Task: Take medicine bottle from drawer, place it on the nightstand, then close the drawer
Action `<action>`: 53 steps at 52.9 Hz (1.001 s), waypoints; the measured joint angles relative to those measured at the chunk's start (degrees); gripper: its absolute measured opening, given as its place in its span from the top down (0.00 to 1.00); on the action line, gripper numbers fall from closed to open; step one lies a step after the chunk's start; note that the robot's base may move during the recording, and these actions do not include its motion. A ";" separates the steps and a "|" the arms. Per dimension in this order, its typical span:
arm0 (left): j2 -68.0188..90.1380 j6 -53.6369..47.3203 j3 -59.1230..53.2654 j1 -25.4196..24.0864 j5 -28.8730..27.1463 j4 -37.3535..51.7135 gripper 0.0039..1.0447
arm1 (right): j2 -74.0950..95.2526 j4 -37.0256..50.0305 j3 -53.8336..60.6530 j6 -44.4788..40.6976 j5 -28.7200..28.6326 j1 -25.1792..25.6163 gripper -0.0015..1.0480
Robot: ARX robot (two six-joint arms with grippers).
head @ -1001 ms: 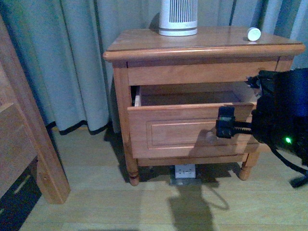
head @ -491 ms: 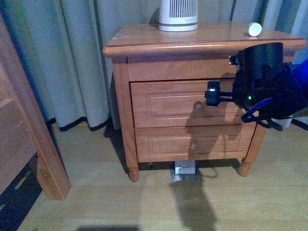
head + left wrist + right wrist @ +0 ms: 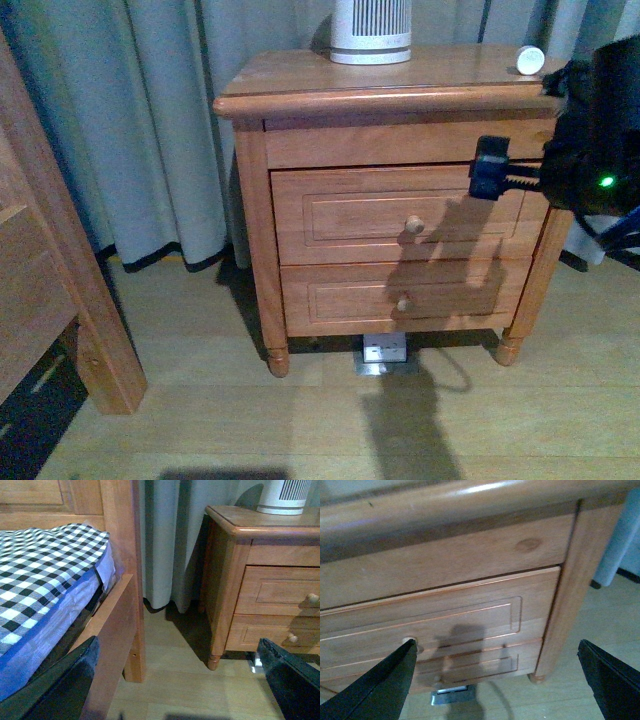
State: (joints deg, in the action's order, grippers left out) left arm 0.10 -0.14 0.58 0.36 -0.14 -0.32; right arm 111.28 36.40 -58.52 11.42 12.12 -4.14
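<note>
Our right gripper gapes wide before the shut drawer; the bottle tops the nightstand.

Medicine bottle seemingly on nightstand top's right rear.

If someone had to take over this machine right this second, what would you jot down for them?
Right end effector: open, empty, in front of the drawer, apart from its knob.
Left end effector: open, empty, off by the bed.
Medicine bottle: on the nightstand top, right rear corner.
Done: bottle placed, drawer shut flush.
Left: apparently nothing but pulling the right arm clear.
</note>
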 joint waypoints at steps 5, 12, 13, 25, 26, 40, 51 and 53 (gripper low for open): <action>0.00 0.00 0.00 -0.02 0.00 0.00 0.06 | -10.32 0.13 8.81 -0.52 1.44 1.16 0.07; 0.00 0.00 0.00 -0.02 0.02 0.00 0.06 | -28.24 -0.39 22.43 -2.97 4.35 4.17 0.07; 0.00 0.00 0.00 -0.02 0.00 0.00 0.06 | -30.69 -0.68 24.02 -3.39 4.39 4.50 0.07; 0.00 0.00 0.00 -0.02 0.00 0.00 0.06 | -66.77 -12.79 42.49 -5.86 4.26 6.84 0.07; 0.00 0.00 0.00 -0.02 0.00 0.00 0.06 | -68.85 -13.99 43.23 -5.90 4.26 6.62 0.07; 0.00 0.00 0.00 -0.02 0.02 0.00 0.06 | -87.97 -25.75 50.86 -7.13 6.38 2.82 0.07; 0.00 0.00 0.00 0.00 0.02 0.00 0.06 | -91.21 -21.97 53.40 -9.75 -10.12 3.87 0.26; 0.00 0.00 0.00 -0.02 0.00 0.00 0.06 | -92.19 -22.05 53.90 -10.27 -12.07 3.89 0.36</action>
State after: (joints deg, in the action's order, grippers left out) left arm 0.10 -0.14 0.58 0.34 -0.14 -0.32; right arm 19.09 14.35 -4.62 1.15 0.05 -0.25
